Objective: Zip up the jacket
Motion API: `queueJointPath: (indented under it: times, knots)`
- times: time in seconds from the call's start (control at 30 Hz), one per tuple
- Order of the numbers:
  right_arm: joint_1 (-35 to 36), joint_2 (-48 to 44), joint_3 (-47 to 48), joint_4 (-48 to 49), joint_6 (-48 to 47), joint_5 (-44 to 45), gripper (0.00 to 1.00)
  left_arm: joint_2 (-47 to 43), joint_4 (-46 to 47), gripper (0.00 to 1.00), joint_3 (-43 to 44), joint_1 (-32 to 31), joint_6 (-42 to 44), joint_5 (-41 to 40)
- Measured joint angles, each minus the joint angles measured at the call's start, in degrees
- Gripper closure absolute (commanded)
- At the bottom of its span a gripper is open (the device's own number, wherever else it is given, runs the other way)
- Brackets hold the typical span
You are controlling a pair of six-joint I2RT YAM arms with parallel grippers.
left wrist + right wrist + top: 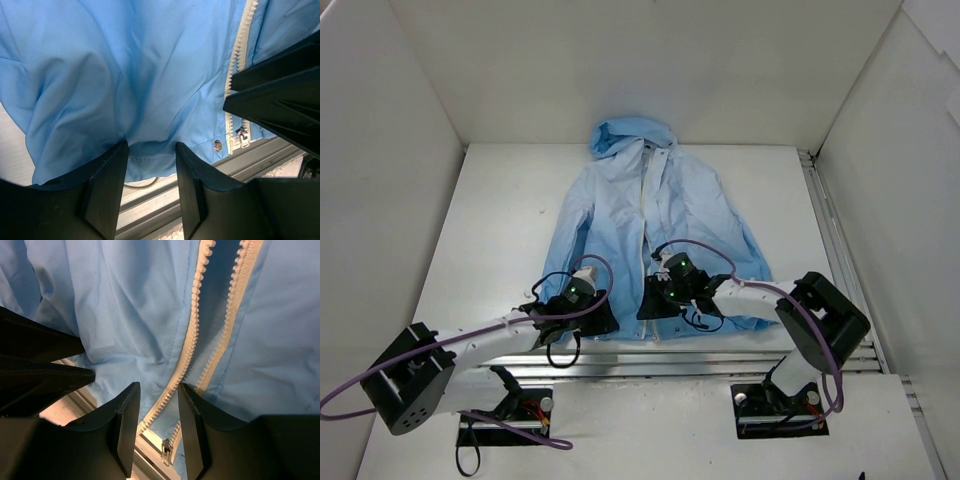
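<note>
The light-blue jacket (650, 215) lies flat on the table, hood at the far end, front unzipped, its two white zipper strips (197, 325) apart. My left gripper (600, 318) is at the bottom hem, left of the zipper. In the left wrist view it (151, 147) is open, fingertips at the hem fabric. My right gripper (655, 298) is at the hem by the zipper. It (159, 389) is open, with one zipper strip running between its fingers. The zipper slider (165, 450) sits at the bottom of the other strip, just below the right gripper's fingers. A metal snap (218, 145) is beside it.
Metal rails (720, 362) run along the table's near edge just under the hem. White walls (380, 150) close in the table on three sides. The right gripper's black fingers (280, 100) stand close to the right of my left gripper.
</note>
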Motion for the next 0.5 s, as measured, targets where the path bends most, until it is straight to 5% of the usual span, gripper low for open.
queueJointPath:
  times: [0.3,0.5]
  knots:
    - [-2.5,2.8,-2.1,8.3,2.4,-5.6,0.71,-0.9,3.4,0.61,-1.9,0.0,-0.2,0.0]
    - [-3.2,2.9,-2.2,9.1,3.1,-6.6,0.60,-1.5,5.3,0.62,-3.2,0.0,-0.3,0.0]
